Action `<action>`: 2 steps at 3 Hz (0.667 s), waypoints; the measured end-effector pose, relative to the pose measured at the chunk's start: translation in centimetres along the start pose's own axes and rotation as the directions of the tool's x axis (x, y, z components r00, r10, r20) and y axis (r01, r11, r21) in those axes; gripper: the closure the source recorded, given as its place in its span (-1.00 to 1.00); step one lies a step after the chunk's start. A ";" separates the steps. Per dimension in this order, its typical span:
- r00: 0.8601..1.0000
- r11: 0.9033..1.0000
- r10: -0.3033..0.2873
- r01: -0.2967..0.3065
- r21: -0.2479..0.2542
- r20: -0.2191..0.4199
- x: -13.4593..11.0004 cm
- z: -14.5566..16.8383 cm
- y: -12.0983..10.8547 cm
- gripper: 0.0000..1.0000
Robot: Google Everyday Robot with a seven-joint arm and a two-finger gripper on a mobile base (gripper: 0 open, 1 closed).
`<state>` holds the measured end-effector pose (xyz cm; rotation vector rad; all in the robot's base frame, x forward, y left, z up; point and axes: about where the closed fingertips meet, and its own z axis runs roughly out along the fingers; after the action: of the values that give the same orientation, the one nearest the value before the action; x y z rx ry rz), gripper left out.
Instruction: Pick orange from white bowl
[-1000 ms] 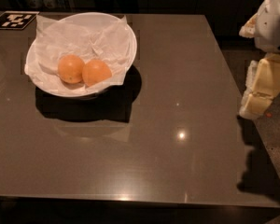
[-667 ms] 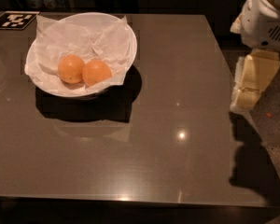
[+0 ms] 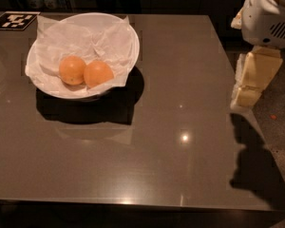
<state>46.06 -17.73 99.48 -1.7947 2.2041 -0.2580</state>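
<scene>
The white bowl (image 3: 133, 38), lined with crumpled white paper, stands at the table's back left. Two fruits lie in it side by side and touching. The orange (image 3: 99, 73) is the deeper-coloured, slightly pointed one on the right. A rounder, paler orange (image 3: 71, 70) lies to its left. My gripper (image 3: 247, 98) hangs below the white arm housing (image 3: 268, 18) at the table's right edge. It is far to the right of the bowl, holds nothing that I can see, and points downward.
The dark glossy table (image 3: 180, 127) carries the bowl's shadow to the right of and in front of the bowl. A black-and-white marker tag (image 3: 14, 20) lies at the back left corner. The gripper's shadow falls on the table's right front and the floor.
The arm and gripper have moved left, from past the table's right edge to over that edge. The bowl and both fruits have not moved.
</scene>
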 end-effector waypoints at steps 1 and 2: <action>0.998 0.998 -0.057 0.057 -0.001 -0.004 -3.7 -0.2 -0.3 -1.00; 0.991 0.991 -0.135 0.135 -0.006 -0.003 -8.3 -0.4 -1.0 -1.00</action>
<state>48.38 -9.90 101.08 -1.9505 2.0907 -0.2828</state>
